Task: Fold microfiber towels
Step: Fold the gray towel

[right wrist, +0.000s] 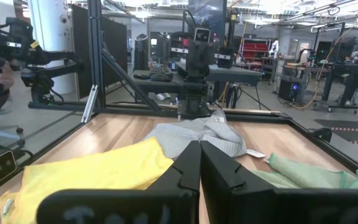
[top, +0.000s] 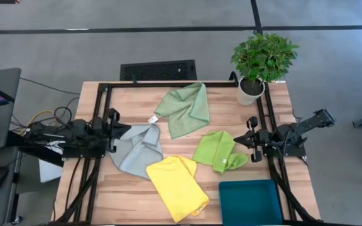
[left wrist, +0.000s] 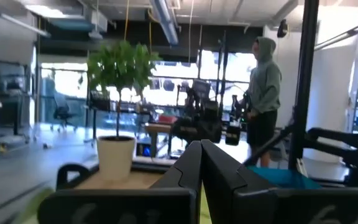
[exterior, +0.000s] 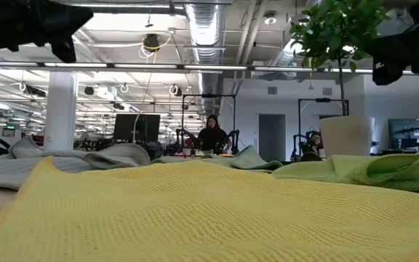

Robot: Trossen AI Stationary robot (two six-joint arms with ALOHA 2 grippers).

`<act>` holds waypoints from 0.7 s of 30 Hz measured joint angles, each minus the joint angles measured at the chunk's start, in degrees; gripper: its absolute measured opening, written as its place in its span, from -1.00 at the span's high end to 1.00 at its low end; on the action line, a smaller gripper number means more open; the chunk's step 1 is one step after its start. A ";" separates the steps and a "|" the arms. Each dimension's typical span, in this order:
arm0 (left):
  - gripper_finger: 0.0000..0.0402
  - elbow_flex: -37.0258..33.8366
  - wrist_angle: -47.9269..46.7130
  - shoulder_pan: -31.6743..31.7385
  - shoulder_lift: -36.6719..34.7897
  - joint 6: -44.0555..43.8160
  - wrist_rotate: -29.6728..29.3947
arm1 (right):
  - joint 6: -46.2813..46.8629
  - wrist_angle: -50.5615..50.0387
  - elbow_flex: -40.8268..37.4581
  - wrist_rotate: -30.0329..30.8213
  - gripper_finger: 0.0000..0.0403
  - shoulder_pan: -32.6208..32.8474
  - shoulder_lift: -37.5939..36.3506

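Four microfiber towels lie loose and crumpled on the wooden table [top: 137, 94], none folded. The sage green towel [top: 184, 108] sits toward the far middle, with a small white tag at its near-left corner. The grey-blue towel [top: 136, 149] lies at the left, its edge close to the left gripper [top: 113, 130]. The yellow towel [top: 177, 186] is at the near middle, its far-left corner overlapping the grey-blue one. The lime green towel [top: 219, 150] lies right of centre, near the right gripper [top: 252, 139].

Both arms are raised at opposite table edges, pointing inward at each other. Left gripper: fingers [left wrist: 191, 168] pressed together, nothing between them. Right gripper: fingers [right wrist: 188, 163] likewise meet at the tips, empty; beyond them the right wrist view shows the yellow, grey-blue and sage green cloths.

A teal tray [top: 250, 201] sits at the near right corner. A potted plant [top: 261, 63] stands at the far right corner. A black frame [top: 168, 84] borders the work area.

In the room beyond, a person in a hooded top [left wrist: 265, 93] stands, and another person [exterior: 212, 135] is at a distant bench.
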 joint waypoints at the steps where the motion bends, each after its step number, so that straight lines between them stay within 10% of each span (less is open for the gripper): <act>1: 1.00 0.80 -0.40 -0.02 0.00 0.23 -0.09 | 0.01 0.00 -0.02 0.00 0.84 0.02 0.00; 21: 1.00 32.11 -36.46 -0.02 29.28 -4.59 -11.48 | 0.00 -0.02 -0.02 0.02 0.84 0.00 0.00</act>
